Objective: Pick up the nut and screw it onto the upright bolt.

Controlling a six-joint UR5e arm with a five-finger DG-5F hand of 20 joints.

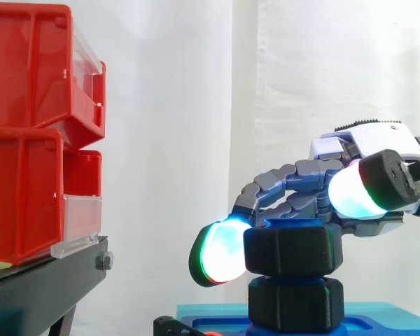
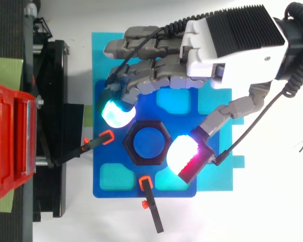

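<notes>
We see the hand [image 2: 227,48] spread wide round the black nut [image 1: 288,250], its glowing pads [image 2: 117,114] on opposite sides; the nut sits on the blue bolt [image 2: 147,143].

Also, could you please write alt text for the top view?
From above, the robot hand enters from the upper right and spreads its fingers round a black hexagonal nut on a blue bolt, glowing pads on opposite sides. The bolt stands on a blue fixture plate, with a red bin at the left edge.
</notes>
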